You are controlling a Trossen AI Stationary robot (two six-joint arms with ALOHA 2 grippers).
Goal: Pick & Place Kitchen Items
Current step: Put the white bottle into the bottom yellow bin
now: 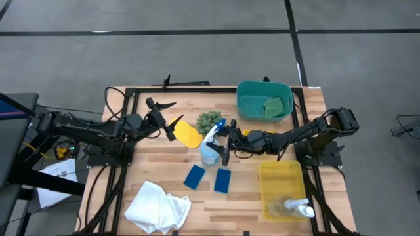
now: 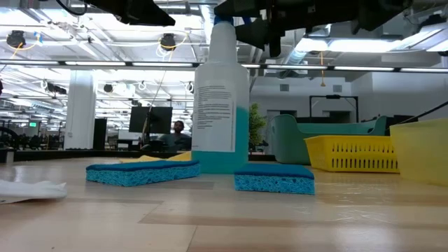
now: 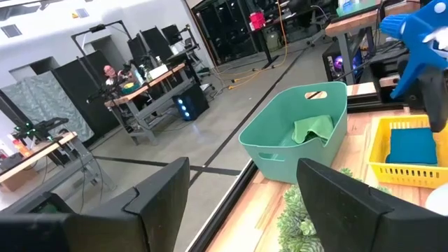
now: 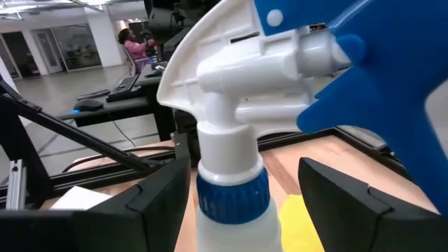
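- While the spray bottle (image 1: 211, 145) stands upright mid-table, just beside the plant ball (image 1: 209, 120), the right gripper (image 1: 224, 141) is drawn up at its head — fingers spread either side of the neck, not yet closed on it.
- Handling call: clear plastic, stiff-walled, part full of blue liquid, so bottom-heavy and probably slick on the body. The narrow neck under the white spray head looks like the safest hold; the blue trigger would likely give under pressure.
- The left gripper (image 1: 167, 120) hangs open and empty above the yellow sponge (image 1: 189, 135), near the table's left side.
- Only the right wrist view shows the neck sitting between the two dark fingers with a gap on both sides.
- The low view alone shows the liquid level and the label, with two blue sponges (image 2: 143, 172) lying flat in front of the bottle.
- From above you also get what neither shows in full: the white cloth (image 1: 157, 206) at the near edge, a green cloth in the teal bin (image 1: 244, 92), and a second bottle lying in the yellow bin (image 1: 265, 174).
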